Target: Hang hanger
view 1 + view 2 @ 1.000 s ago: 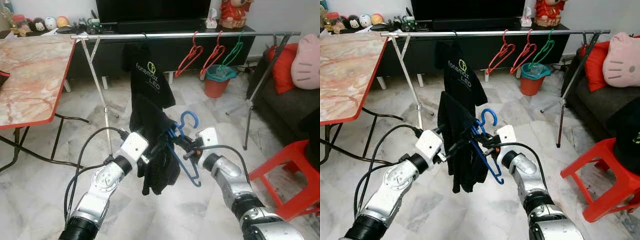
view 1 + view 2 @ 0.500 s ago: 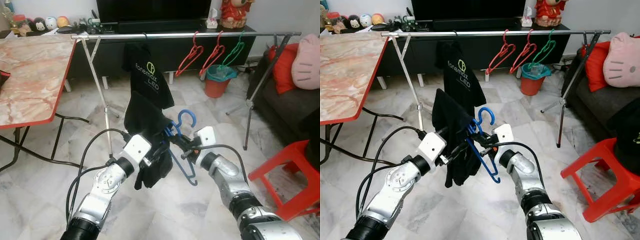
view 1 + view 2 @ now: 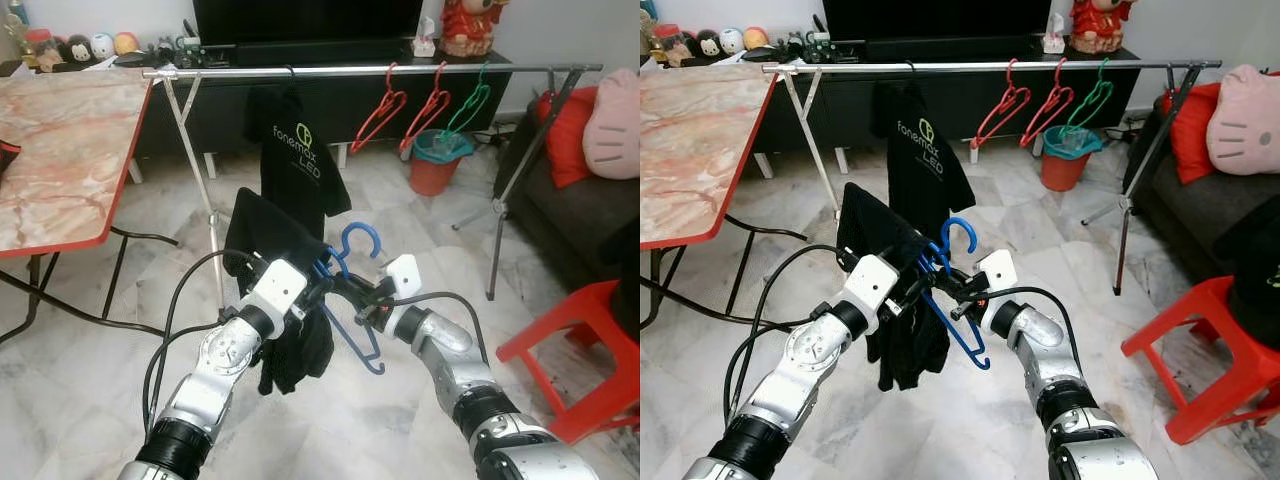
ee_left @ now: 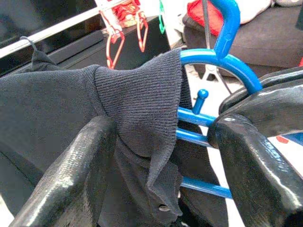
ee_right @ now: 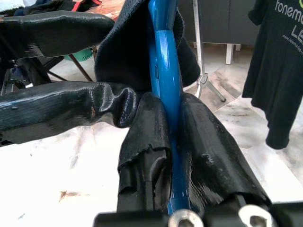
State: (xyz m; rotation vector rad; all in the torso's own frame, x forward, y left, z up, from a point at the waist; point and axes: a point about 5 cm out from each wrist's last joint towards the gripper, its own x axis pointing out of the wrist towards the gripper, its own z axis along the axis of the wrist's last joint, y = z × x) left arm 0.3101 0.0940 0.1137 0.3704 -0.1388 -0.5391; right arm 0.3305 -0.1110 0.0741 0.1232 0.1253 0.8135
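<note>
A blue plastic hanger [image 3: 358, 236] is held in front of me, hook upward. My right gripper [image 3: 956, 286] is shut on the hanger [image 5: 163, 71] just below the hook. A dark knit garment [image 3: 268, 228] hangs over the hanger's left arm and droops below it. My left gripper [image 3: 320, 276] is open, and its fingers [image 4: 80, 161] stand on either side of the garment's collar [image 4: 142, 90], beside the blue hanger [image 4: 222, 59]. Beyond, a steel rail [image 3: 330, 71] carries a black printed T-shirt [image 3: 300, 150], two red hangers [image 3: 385, 105] and a green hanger [image 3: 465, 100].
A marble-topped table [image 3: 60, 150] with a red edge stands at the left. A red stool [image 3: 590, 350] and a dark sofa [image 3: 590, 200] with cushions are at the right. A red bin [image 3: 435, 165] sits behind the rail, whose slanted legs [image 3: 195, 170] reach the tiled floor.
Both grippers and the hanger have barely moved. The garment, still over the hanger's left arm, has shifted a little to the left.
</note>
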